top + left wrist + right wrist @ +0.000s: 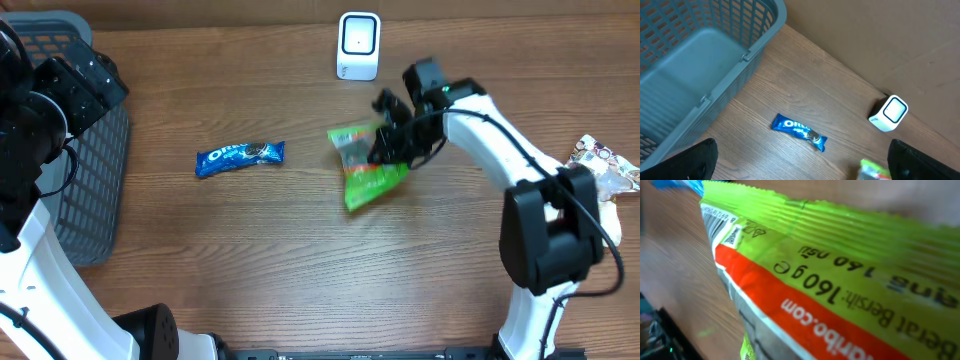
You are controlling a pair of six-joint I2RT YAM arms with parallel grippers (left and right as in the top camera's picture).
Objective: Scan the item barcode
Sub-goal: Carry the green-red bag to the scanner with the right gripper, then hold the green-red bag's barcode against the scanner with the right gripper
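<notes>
Green-and-orange snack bag (365, 168): the task item, clamped near its upper edge by the right pincer (395, 140), which is closed on it. It sits mid-surface, near the white scanner (358, 45) but apart from it, and seems raised a little off the wood. In the right wrist view the bag fills the frame, with its printed barcode (714, 220) visible at one corner beside the crimped seam

Left pincer (802, 162): jaws wide apart and gripping nothing, hovering over the left of the surface (300, 260) beside the grey basket (95, 190)

Blue Oreo pack (240, 156): lying flat, well apart from the bag, untouched

Further wrapped packet (600, 165): at the right edge

Step in hand, as judged: item grasped, barcode not yet presented. The next move calls for carrying the bag toward the scanner and turning the wrist so the barcode corner faces the scanner's window, steady and clear of the fingers
</notes>
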